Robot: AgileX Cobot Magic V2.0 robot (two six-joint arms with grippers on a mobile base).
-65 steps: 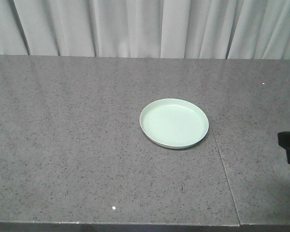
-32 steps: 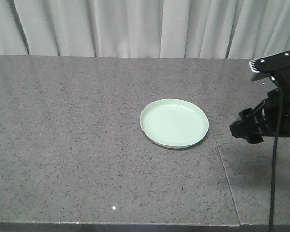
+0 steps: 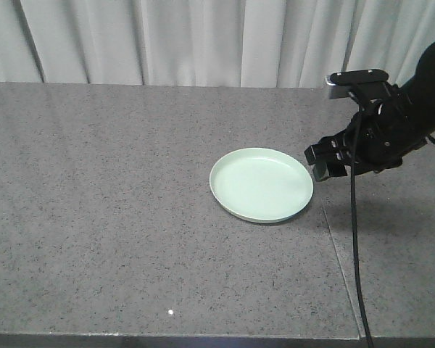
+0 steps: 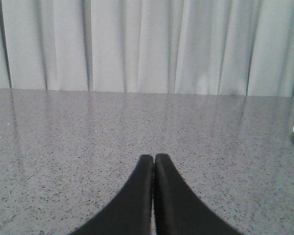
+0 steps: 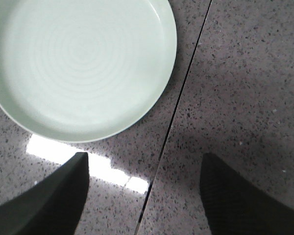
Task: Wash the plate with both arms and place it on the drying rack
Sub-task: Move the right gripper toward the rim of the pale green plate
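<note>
Jaws of the left gripper (image 4: 153,157) are sitting closed over the counter (image 3: 94,217); the plate (image 3: 261,184) is lying flat mid-counter; the right gripper (image 3: 319,164), jaws spread, is arriving beside its rim from offscreen, probably readying a pickup.

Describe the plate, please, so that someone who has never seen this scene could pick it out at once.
A long speckled grey stone counter runs in front of a pale pleated curtain. Right of its middle, just left of a thin seam in the stone, lies the plate. It is the only round, pale mint-green thing there, unlike the black right gripper beside it.
</note>
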